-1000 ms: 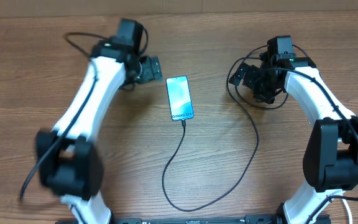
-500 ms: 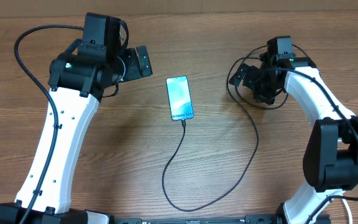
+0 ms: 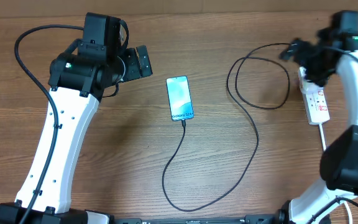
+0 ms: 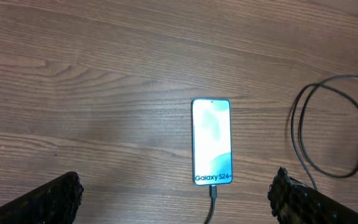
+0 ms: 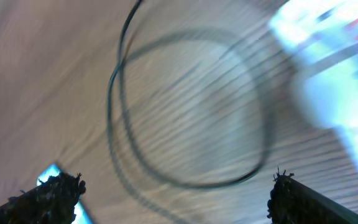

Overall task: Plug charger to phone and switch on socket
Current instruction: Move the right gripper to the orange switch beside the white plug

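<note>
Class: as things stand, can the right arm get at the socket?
Probably yes: the open, empty right gripper hovers by the far end of the socket, with nothing between them.

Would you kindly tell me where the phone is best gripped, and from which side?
Probably across its two long edges near the middle, coming straight down from above: the phone lies flat, screen up, and the charger leaves its near short end.

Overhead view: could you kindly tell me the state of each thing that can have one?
Light blue-teal flat smartphone: screen lit, face up, cable plugged in.
Long thin black charger cable: tip in phone, far end hidden.
White oblong power strip: switch position unreadable.
Left gripper: jaws open, empty.
Right gripper: jaws open, empty.
</note>
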Tool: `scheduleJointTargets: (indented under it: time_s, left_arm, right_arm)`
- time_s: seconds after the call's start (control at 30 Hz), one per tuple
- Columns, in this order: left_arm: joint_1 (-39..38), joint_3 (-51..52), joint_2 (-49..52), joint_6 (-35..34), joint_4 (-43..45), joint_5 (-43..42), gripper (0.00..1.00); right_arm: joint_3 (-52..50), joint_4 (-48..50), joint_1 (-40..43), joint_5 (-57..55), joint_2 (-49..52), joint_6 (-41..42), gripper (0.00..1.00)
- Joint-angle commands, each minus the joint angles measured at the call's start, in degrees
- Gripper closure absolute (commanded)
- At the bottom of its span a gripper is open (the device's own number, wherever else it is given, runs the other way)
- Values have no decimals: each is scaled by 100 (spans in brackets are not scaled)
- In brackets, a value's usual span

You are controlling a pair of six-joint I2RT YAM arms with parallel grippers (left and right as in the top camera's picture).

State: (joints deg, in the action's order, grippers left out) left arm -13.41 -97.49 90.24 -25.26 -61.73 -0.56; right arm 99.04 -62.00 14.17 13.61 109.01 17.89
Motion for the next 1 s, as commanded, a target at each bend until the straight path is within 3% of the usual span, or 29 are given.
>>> scheduleJointTargets:
  time_s: [0.0,0.3,0.7,0.8,0.97]
  left_arm:
    - [-11,-15,50,87,7,101,0]
    - [-11,-15,50,87,4,101,0]
    - [-11,-15,50,87,7,103,0]
    - [-11,-15,50,87,7,101,0]
    - [-11,-15,50,87,4,101,0]
  right_arm:
    - [131,22,597,-264,-164,-267,0]
    - [0,98,1620,4,-157,-673,0]
    - [-1370,1202,1596,280,-157,-1108,0]
    - [-1694,1523,1585,750,-157,-1639,0]
    - [-1917,1845,1582,1051,-155,-1847,0]
